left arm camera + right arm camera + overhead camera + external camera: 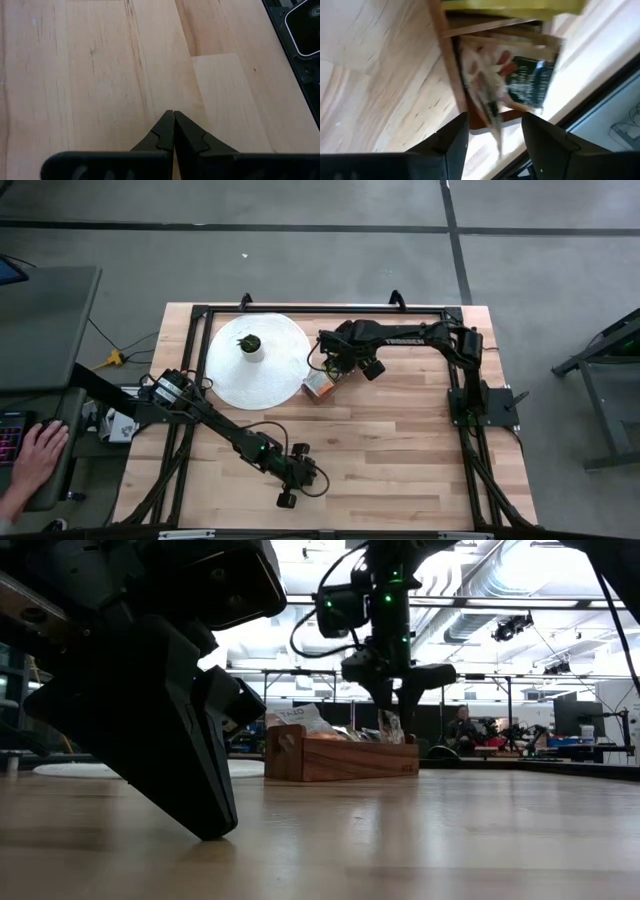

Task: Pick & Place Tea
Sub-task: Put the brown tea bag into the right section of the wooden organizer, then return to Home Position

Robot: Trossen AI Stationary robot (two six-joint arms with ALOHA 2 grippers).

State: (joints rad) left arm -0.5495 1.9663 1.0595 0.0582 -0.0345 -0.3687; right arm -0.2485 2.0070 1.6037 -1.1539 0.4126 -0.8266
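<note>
The right gripper [492,132] hangs directly over the wooden box [340,755], which sits just beside the white disc [258,362] at the far side of the table [400,450]. Its fingers stand apart with nothing between them; a tea sachet [517,82] lies just ahead of the tips, resting in the box among other sachets. The sachet appears slightly tilted, its edge running roughly along the gap between the fingers, so a fresh grasp would likely need only a straight descent; whether it has fully settled cannot be told. The box's long axis runs roughly from the disc toward the far right. The left gripper [173,132] waits at the near edge, well apart from the box, fingers pressed together and empty; the right arm is plainly nearer
</note>
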